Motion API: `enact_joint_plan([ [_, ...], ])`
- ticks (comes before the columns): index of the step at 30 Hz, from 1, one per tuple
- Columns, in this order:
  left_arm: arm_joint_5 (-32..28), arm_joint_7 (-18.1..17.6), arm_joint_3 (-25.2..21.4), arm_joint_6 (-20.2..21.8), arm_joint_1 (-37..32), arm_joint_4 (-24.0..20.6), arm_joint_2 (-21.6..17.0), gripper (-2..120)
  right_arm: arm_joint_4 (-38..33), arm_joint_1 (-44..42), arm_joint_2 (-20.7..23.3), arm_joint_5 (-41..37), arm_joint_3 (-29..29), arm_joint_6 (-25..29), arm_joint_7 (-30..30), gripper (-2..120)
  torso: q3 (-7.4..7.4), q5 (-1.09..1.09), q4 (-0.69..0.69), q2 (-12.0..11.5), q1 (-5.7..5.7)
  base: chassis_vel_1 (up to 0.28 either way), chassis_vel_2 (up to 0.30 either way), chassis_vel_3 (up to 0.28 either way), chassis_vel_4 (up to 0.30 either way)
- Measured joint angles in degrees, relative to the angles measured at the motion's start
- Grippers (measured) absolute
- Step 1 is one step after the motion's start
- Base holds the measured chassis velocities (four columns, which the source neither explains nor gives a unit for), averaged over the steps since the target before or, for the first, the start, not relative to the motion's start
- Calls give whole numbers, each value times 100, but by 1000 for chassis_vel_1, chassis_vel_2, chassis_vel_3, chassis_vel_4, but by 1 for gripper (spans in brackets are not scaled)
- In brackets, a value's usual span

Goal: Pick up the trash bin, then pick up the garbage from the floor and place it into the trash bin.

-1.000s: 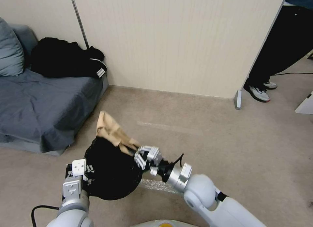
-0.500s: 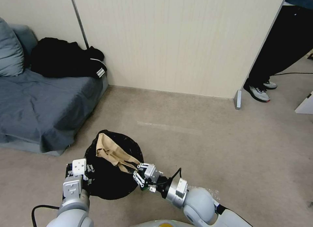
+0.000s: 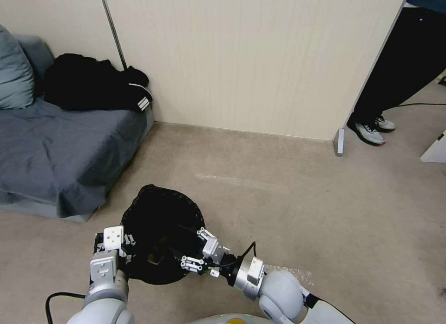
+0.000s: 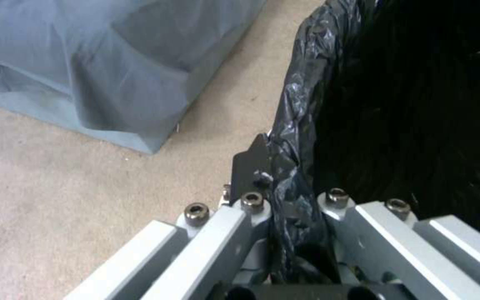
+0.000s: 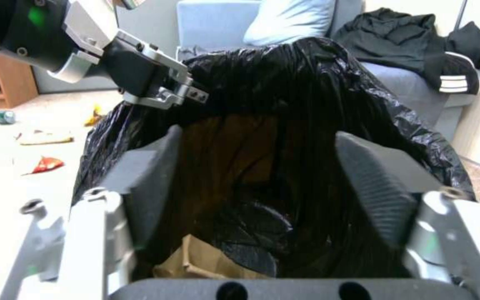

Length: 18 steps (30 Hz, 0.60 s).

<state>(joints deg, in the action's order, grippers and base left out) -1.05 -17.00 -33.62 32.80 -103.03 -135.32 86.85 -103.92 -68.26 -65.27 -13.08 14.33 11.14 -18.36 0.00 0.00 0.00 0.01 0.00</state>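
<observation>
The trash bin (image 3: 160, 221), lined with a black bag, is held off the floor by its rim. My left gripper (image 3: 124, 244) is shut on that rim, and the bag (image 4: 298, 137) is pinched between its fingers (image 4: 249, 160). My right gripper (image 3: 194, 249) hangs open over the bin's mouth (image 5: 284, 125), with nothing between its pads (image 5: 376, 183). A tan crumpled paper (image 5: 204, 262) lies at the bottom of the bin (image 3: 155, 256). More garbage lies on the floor beyond: a red wrapper (image 5: 46, 164), a yellow wrapper (image 5: 93, 121), a pale paper (image 5: 43, 136) and a small bottle (image 5: 4, 116).
A grey sofa (image 3: 55, 147) with a black jacket (image 3: 93, 87) stands to the left. A beige partition wall (image 3: 251, 59) runs behind, with a metal foot (image 3: 339, 142). A person's legs (image 3: 395, 82) are at the far right. Bare carpet (image 3: 302, 198) stretches ahead and to the right.
My right gripper brought the tan paper down into the bin, opened and let it drop inside, drawing back slightly. The left gripper and the bin stayed put.
</observation>
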Motion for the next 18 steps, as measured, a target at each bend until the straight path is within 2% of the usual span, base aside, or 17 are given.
enact_joint_plan([
  [2, 10, 0, 7, 0, 0, -7, 7, 1, -1, 9, 9, 5, -2, -2, 4, 86, 0, 0, 0, 0, 0, 0, 0, 0, 0],
  [3, 10, 0, 7, 0, 0, -7, 7, 1, -1, 9, 9, 5, -2, -2, 4, 86, 0, 0, 0, 0, 0, 0, 0, 0, 0],
  [5, 18, 0, 15, 0, 2, -7, 9, 1, -15, 15, 21, 7, -19, -4, 10, 96, 0, 0, 0, 0, 0, 0, 0, 0, 0],
  [7, 23, 0, 21, 0, 5, -7, 9, 1, -57, 29, 12, 7, -53, -4, 53, 100, 0, 0, 0, 0, 0, 0, 0, 0, 0],
  [15, 36, 9, 17, 0, 14, 26, -9, 1, -301, 123, -196, -104, -210, -43, 466, 100, 0, 0, 0, 0, 0, 0, 0, 0, 0],
  [18, 37, 36, -26, -7, 24, 81, -37, 1, -480, 205, -464, -201, -510, -206, 980, 100, 1, 0, 1, -1, 0, 0, 0, 0, 0],
])
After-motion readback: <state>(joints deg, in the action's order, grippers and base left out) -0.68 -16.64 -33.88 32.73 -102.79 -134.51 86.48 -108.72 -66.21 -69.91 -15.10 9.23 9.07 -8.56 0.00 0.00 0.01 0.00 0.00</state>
